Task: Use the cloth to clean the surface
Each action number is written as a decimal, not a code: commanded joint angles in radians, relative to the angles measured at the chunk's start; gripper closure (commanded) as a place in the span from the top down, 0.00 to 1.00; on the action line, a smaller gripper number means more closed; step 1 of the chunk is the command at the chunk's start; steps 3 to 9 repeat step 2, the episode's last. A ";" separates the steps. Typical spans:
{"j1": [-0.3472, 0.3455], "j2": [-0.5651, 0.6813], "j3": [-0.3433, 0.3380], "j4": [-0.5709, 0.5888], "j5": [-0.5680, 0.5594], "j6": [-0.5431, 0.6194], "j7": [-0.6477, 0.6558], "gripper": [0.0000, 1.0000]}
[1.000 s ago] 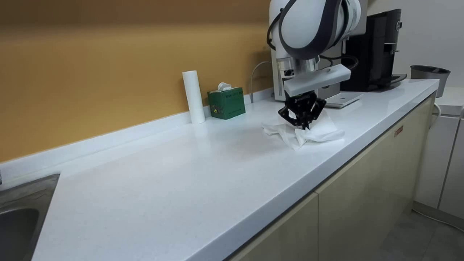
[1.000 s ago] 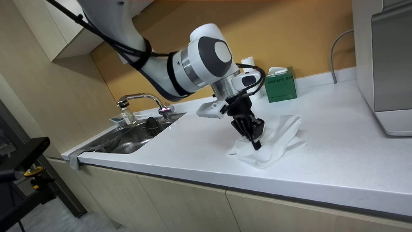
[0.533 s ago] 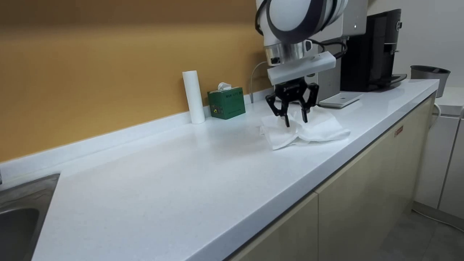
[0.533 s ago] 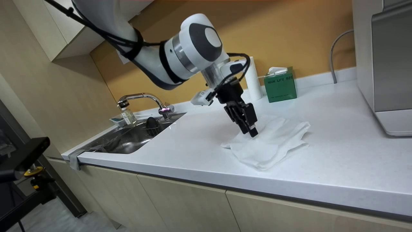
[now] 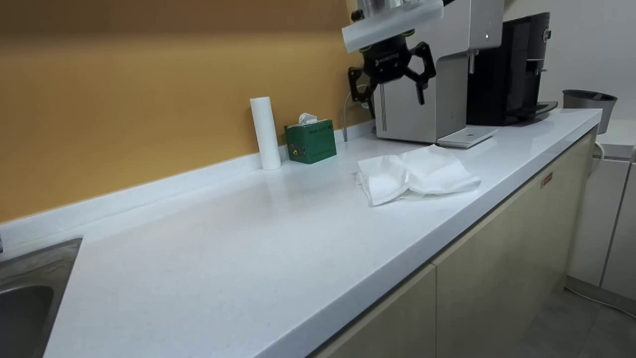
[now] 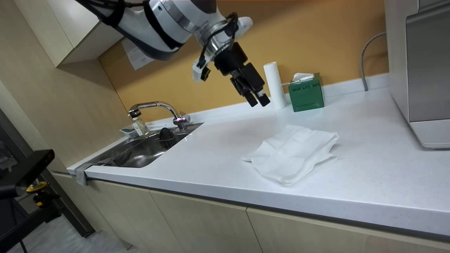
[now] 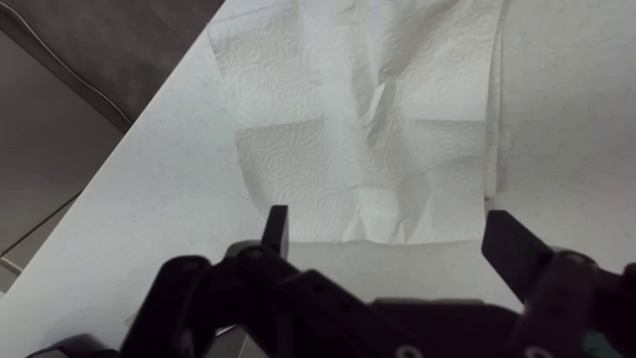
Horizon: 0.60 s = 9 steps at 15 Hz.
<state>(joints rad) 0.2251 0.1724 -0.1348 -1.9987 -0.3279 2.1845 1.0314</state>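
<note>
Wall (image 5: 149, 99): mustard yellow, behind the fingers (image 6: 264, 100) in both exterior views.
Counter (image 5: 223, 248): white and smooth, spread out below the fingers, well apart from them, with a low back edge (image 5: 149, 193) behind.
Cabinets (image 5: 497, 253): pale, under the counter, lower than the fingers.
Arm (image 6: 140, 28): white and grey, extended above the fingers.
Machine (image 5: 452, 94): silver, on the counter, behind the fingers in an exterior view.
Sink (image 6: 142, 158): steel, sunk into the counter, left of the fingers and lower in an exterior view.
Cloth (image 5: 417, 174): white, folded and creased, lying on the counter below the fingers, apart from them; in the wrist view, embossed with swirls, stretching away beyond the fingers.
Gripper (image 5: 396, 103): black, suspended above the counter; marked in pale lettering above the fingers, too small to read.
Roll (image 5: 266, 133): white, upright near the back edge, left of the fingers in an exterior view.
Notice (image 6: 136, 55): white, fixed to the wall, upper left of the fingers in an exterior view; too small to read.
Box (image 6: 306, 95): green, beside the roll, right of the fingers in an exterior view; topped by a tissue (image 6: 303, 77), marked YOUR LIFE in dark capitals, then with letters too unclear to make out.
Fingers: set wide apart, framing cloth and counter in the wrist view.
Label (image 5: 546, 179): red, on the cabinets, lower right of the fingers in an exterior view; too small to read.
</note>
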 commanded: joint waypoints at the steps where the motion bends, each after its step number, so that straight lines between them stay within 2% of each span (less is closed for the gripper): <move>1: -0.043 -0.048 0.060 -0.011 0.007 -0.094 0.051 1.00; 9: -0.055 -0.056 0.070 -0.020 0.023 -0.109 0.043 1.00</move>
